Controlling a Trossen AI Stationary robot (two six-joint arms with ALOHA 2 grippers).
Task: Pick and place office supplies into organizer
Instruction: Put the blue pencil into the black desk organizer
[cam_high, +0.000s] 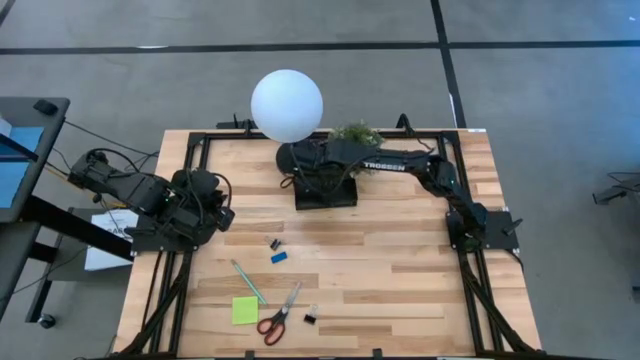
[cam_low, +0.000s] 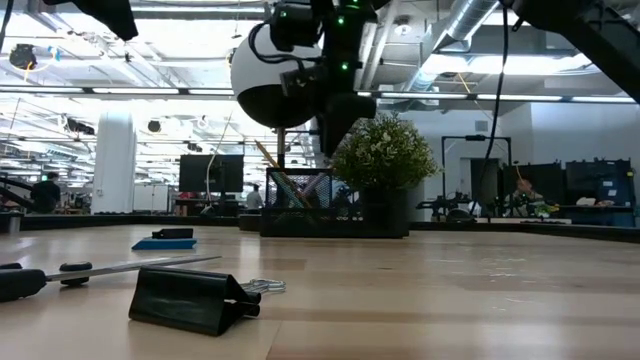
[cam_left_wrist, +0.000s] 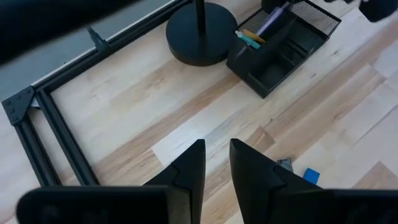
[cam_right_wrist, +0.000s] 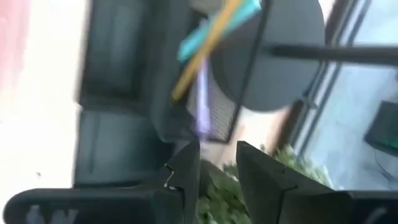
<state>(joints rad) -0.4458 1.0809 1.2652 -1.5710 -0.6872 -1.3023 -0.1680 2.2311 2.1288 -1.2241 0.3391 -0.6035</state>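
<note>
Seen from overhead, the right gripper (cam_high: 300, 170) is stretched over the black mesh organizer (cam_high: 325, 192), which sits near the table's middle toward 12 o'clock, beside the lamp's white globe (cam_high: 287, 105) and the potted plant (cam_high: 356, 133). The left gripper (cam_high: 222, 213) is parked at about 9 o'clock on the wooden table (cam_high: 400, 280). Toward 6 o'clock the leftovers are scattered — a teal pencil (cam_high: 248, 281), a lime-green sticky pad (cam_high: 245, 310), red-handled scissors (cam_high: 278, 316), a blue eraser (cam_high: 279, 257) and two black binder clips (cam_high: 311, 317).

At table level, a binder clip (cam_low: 190, 300) is seen up close, with the organizer (cam_low: 300, 205) and plant (cam_low: 380, 160) behind it.

In the left wrist view, the left fingers (cam_left_wrist: 186, 174) are held a narrow gap apart with nothing between them; the organizer (cam_left_wrist: 292, 46) with pens (cam_left_wrist: 258, 34) standing in it is visible beside the lamp base (cam_left_wrist: 199, 31).

In the right wrist view, the right fingers (cam_right_wrist: 186, 168) are parted a little and empty — pens (cam_right_wrist: 211, 37) are seen in the organizer (cam_right_wrist: 118, 149) just ahead.
</note>
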